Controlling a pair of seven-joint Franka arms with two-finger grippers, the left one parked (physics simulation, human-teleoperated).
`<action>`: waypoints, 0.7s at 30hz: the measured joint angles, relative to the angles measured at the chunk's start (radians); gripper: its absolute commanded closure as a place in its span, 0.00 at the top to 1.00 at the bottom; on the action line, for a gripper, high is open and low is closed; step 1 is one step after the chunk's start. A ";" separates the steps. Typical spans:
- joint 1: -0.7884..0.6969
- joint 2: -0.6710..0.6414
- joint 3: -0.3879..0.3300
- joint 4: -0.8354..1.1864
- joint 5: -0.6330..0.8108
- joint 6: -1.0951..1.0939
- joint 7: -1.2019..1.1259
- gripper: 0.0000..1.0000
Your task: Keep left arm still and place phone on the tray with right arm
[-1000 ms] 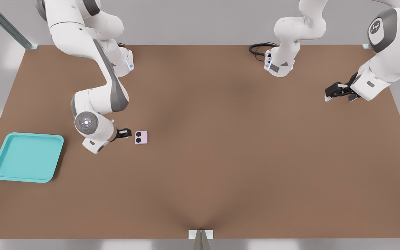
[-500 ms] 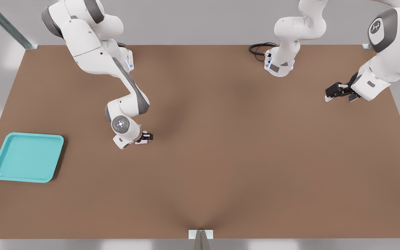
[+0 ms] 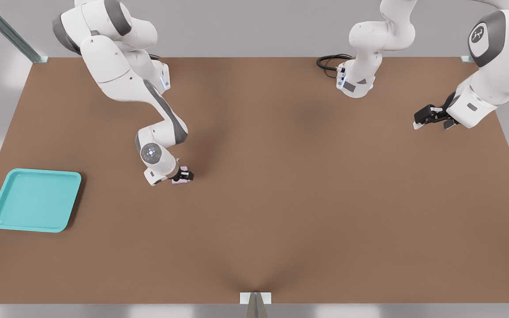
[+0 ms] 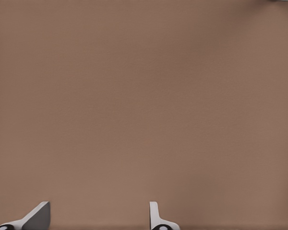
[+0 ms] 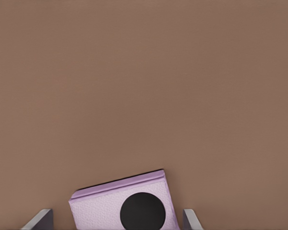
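Soft, even overhead light; faint blurred shadows; sharp, glare-free renders.

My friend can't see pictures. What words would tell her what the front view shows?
A white robot arm's black gripper sits right over a small pale pink phone on a brown table. A shallow teal tray waits apart from it, toward the front view's left.

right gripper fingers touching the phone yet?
Apart. In the right wrist view the phone sits between the fingertips with brown table visible on both sides of it. The gripper is open, straddling it.
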 measured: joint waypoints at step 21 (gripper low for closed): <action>0.006 0.003 0.006 -0.046 -0.154 0.032 -0.002 0.81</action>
